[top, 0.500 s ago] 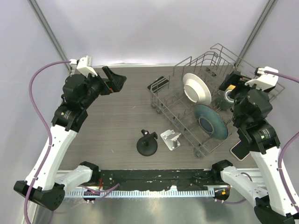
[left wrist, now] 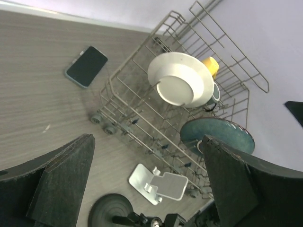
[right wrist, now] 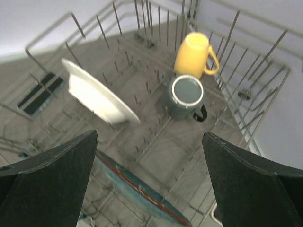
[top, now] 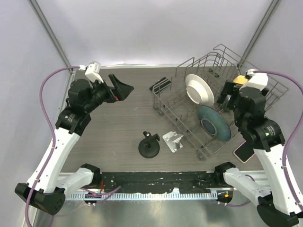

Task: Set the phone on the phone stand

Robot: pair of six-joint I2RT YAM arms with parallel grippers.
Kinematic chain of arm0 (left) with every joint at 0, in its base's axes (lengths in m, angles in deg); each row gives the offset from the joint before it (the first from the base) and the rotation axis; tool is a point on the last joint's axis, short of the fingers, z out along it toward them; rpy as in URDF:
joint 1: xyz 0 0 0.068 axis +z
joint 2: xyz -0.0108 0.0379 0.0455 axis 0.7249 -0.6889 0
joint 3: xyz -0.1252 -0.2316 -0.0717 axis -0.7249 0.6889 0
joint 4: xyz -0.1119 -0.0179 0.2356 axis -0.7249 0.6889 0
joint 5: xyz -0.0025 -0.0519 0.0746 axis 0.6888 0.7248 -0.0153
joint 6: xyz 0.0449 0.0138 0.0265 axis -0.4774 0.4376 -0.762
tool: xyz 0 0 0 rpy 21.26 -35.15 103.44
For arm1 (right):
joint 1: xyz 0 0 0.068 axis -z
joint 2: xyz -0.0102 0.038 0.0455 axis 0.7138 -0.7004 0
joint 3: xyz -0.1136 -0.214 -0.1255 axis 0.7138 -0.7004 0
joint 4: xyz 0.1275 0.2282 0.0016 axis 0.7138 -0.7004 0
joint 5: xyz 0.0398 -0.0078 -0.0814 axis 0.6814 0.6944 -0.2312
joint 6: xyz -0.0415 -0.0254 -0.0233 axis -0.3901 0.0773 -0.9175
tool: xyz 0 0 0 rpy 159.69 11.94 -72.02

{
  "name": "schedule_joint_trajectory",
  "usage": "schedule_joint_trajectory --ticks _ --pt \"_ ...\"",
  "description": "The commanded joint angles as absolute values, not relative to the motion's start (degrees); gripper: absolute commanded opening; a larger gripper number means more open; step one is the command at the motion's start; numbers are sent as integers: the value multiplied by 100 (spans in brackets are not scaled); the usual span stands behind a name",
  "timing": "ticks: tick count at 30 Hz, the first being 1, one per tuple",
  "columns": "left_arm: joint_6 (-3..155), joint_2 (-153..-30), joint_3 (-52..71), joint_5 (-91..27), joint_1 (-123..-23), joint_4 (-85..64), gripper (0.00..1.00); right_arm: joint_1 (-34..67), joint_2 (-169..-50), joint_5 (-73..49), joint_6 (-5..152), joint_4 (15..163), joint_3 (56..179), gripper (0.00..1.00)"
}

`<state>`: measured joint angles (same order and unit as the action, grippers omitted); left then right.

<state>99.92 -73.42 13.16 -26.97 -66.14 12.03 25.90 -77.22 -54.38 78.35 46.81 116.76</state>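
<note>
The phone [top: 161, 84], dark with a teal edge, lies flat on the table at the back, just left of the dish rack; the left wrist view has it at the upper left [left wrist: 86, 66]. The silver phone stand [top: 172, 141] sits empty near the front, beside the rack's near corner, and appears low in the left wrist view [left wrist: 158, 183]. My left gripper [top: 124, 88] hangs open above the table, left of the phone, nothing between its fingers [left wrist: 147, 142]. My right gripper [top: 227, 97] is open over the rack's right part, holding nothing [right wrist: 149, 135].
A wire dish rack [top: 215, 61] fills the right half, holding a white plate [top: 198, 89], a teal plate [top: 214, 123], a yellow mug [right wrist: 194, 54] and a grey mug [right wrist: 186, 97]. A black round-based holder [top: 149, 145] stands left of the stand. A flat pink-edged slab [top: 244, 152] lies at the right front.
My left gripper has shifted a little to the right, toward the phone. The right arm has lowered and turned its gripper a little over the rack. Both stay open.
</note>
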Motion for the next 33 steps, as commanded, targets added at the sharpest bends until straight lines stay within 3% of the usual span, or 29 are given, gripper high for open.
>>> schedule_joint_trajectory --ticks 1,9,15,24,28,33 --pt "10339 -7192 1400 -2015 -6579 1155 100 2621 -7778 -5020 8341 3777 11578 98" --pt "10928 -6779 1988 -600 -6194 1401 100 2621 -7426 -4377 8534 3486 11525 98" --pt "10877 -6393 1989 -695 -6061 2025 100 2621 -7285 -3982 8279 3267 11508 98" --pt "10480 -6242 1858 -592 -6069 1762 100 2673 -7584 -6133 9174 3047 11586 98" --pt "11024 -6584 1980 147 -6070 1132 100 3320 -7654 -6960 9422 2863 11797 98" --pt "11071 -6690 2016 447 -6254 1013 100 4815 -8189 -6621 9185 2993 11886 98"
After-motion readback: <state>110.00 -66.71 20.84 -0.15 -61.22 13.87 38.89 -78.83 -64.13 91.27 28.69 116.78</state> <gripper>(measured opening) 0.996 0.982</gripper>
